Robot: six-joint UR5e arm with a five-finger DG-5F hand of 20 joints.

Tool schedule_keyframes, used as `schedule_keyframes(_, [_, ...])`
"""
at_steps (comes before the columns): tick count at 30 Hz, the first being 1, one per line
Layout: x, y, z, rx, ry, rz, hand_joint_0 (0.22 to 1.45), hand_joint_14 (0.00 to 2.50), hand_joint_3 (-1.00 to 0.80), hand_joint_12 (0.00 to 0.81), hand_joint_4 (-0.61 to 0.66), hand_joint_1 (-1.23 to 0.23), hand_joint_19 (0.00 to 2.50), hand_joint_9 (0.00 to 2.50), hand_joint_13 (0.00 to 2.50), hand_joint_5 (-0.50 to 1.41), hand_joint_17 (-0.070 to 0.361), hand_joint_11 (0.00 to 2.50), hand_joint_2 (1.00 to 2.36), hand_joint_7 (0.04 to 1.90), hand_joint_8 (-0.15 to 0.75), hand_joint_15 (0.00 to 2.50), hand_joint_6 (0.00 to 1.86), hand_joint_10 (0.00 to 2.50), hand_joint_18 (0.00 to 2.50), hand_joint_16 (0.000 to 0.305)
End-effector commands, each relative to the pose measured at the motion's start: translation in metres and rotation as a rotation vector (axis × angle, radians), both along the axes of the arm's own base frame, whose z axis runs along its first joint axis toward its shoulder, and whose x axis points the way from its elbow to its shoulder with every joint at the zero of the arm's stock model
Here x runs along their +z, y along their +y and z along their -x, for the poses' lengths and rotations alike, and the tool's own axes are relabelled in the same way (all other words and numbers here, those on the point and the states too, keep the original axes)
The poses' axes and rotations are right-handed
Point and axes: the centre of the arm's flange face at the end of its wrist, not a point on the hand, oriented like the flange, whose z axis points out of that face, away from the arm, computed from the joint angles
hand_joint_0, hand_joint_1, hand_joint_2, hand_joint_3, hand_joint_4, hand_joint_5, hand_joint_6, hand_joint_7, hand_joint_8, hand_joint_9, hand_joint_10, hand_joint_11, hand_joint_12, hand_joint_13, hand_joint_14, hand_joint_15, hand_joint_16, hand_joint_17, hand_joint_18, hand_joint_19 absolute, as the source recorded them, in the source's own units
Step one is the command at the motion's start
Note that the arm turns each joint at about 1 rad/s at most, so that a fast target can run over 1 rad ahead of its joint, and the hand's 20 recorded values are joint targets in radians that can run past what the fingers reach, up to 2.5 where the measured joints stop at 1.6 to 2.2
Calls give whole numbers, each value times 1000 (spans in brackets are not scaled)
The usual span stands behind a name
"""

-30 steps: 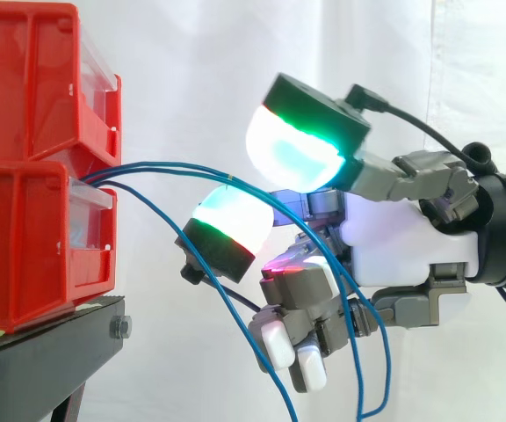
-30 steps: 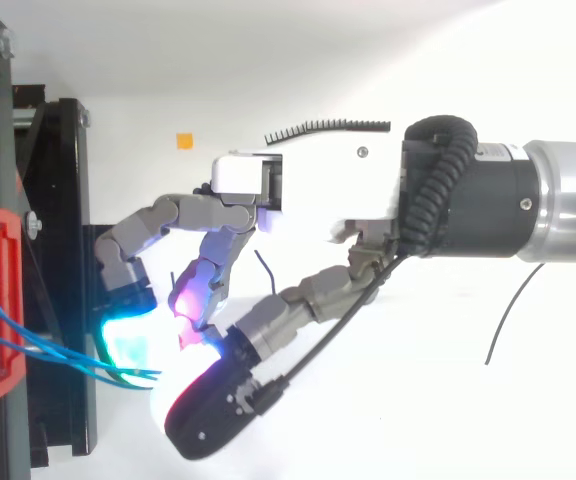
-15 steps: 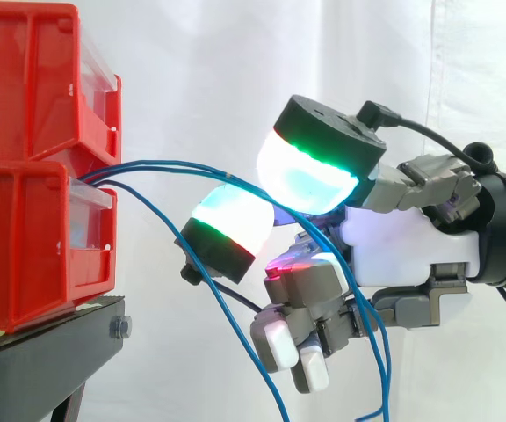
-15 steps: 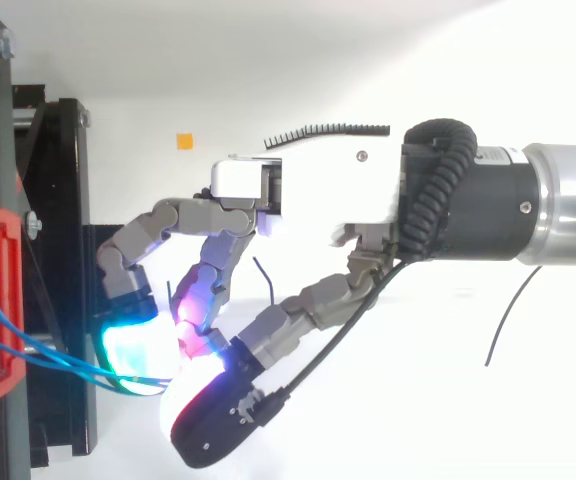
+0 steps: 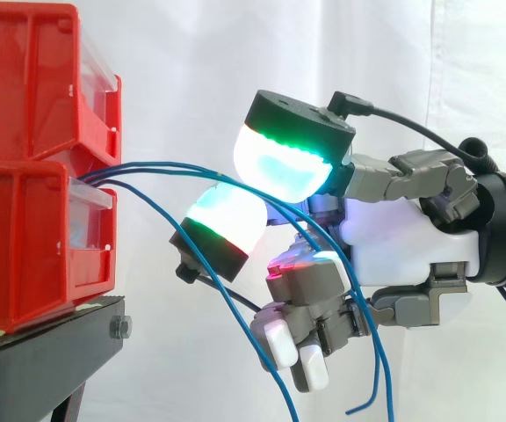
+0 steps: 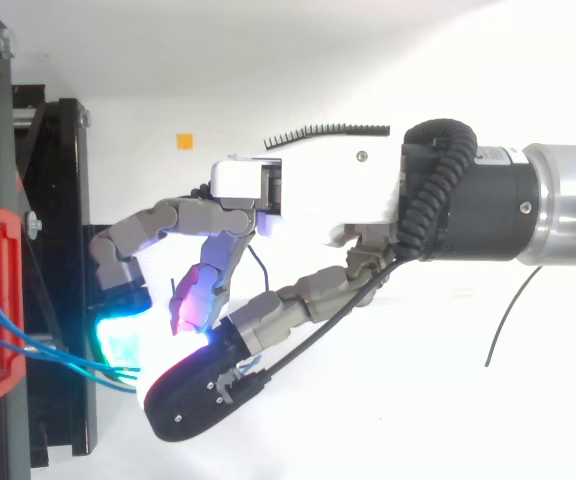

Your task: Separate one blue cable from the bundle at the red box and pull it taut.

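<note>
Blue cables (image 5: 165,163) leave the red bins (image 5: 33,246) at frame left, arc right and drop through the hand (image 5: 407,242) mid-frame. The thumb pad (image 5: 281,165) has shifted slightly left but is still clear of the finger pad (image 5: 225,221), so the hand is not yet shut round several slack strands. Probably no single strand is isolated yet. A loose end (image 5: 350,410) has come up at lower right. The pads hide the contact point, and the strand count is unclear.

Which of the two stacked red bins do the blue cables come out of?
The lower red plastic bin: the thin blue cables emerge over its clear front lip, just beneath the upper red bin.
</note>
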Motion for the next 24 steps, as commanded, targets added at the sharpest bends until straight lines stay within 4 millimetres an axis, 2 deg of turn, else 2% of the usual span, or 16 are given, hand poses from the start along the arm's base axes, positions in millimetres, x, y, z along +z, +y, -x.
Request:
schedule_keyframes(1, [0, 0, 0, 0, 0, 0, 624, 22, -314, 350, 25, -577, 719, 1231, 995, -68, 86, 1088, 1014, 1447, 297, 635, 529, 32, 833, 38])
schedule_keyframes(6, [0, 0, 0, 0, 0, 0, 612, 24, -253, 357, 21, -693, 711, 1192, 983, -81, 89, 1112, 1018, 1448, 294, 647, 539, 31, 825, 40])
schedule_keyframes(9, [0, 0, 0, 0, 0, 0, 614, 24, -233, 359, 26, -794, 709, 1136, 968, -123, 91, 1153, 1017, 1300, 288, 641, 635, 31, 826, 41])
schedule_keyframes(12, [0, 0, 0, 0, 0, 0, 628, 24, -217, 359, 31, -816, 701, 1118, 952, -153, 92, 1172, 1018, 1179, 284, 641, 725, 30, 829, 41])
schedule_keyframes(14, [0, 0, 0, 0, 0, 0, 635, 22, -209, 360, 17, -824, 699, 1103, 949, -159, 93, 1184, 1019, 1164, 286, 641, 741, 28, 827, 41])
schedule_keyframes(15, [0, 1, 0, 1, 0, 0, 643, 24, -210, 360, 30, -829, 690, 1089, 945, -171, 93, 1178, 1018, 1092, 285, 637, 774, 29, 829, 41])
schedule_keyframes(17, [0, 1, 0, 1, 0, 0, 646, 22, -215, 362, 32, -831, 693, 1080, 943, -175, 94, 1176, 1018, 1078, 284, 636, 782, 29, 829, 42])
schedule_keyframes(19, [0, 1, 0, 0, 0, 0, 648, 24, -234, 361, 57, -839, 690, 1061, 934, -187, 94, 1183, 1017, 1056, 289, 637, 805, 29, 828, 42])
schedule_keyframes(24, [0, 0, 0, -2, 0, 0, 628, 22, -460, 360, 67, -851, 691, 1067, 933, -193, 95, 1187, 1003, 1035, 296, 635, 830, 28, 830, 42])
